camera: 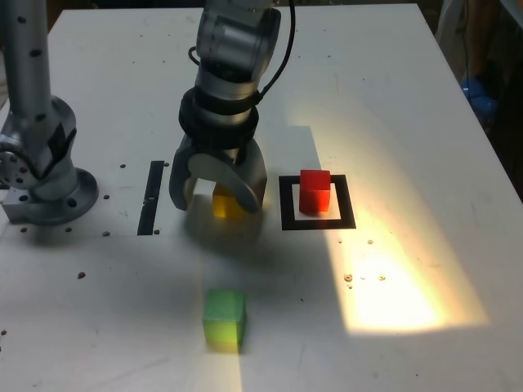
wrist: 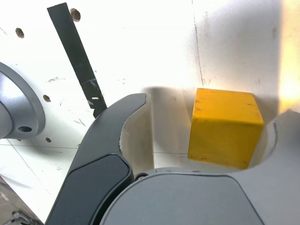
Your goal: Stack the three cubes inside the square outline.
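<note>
Step, as judged: taking the yellow cube (wrist: 225, 129), which sits between the jaws; next, closing, then lifting towards the red cube (camera: 315, 191) inside the square outline (camera: 346, 202) at three o'clock. Tool (camera: 219, 192): jaws apart, nothing gripped. Green cube (camera: 225, 316): on the tabletop (camera: 131, 327), six o'clock from yellow.

In the exterior view, we find one cube (camera: 314, 191) inside the square outline (camera: 346, 202) on the worktop (camera: 425, 163); left of it, a second cube (camera: 229, 204) at the pincer (camera: 216, 202); farther left, a strip (camera: 150, 198); before the second, a third cube (camera: 224, 317).
</note>
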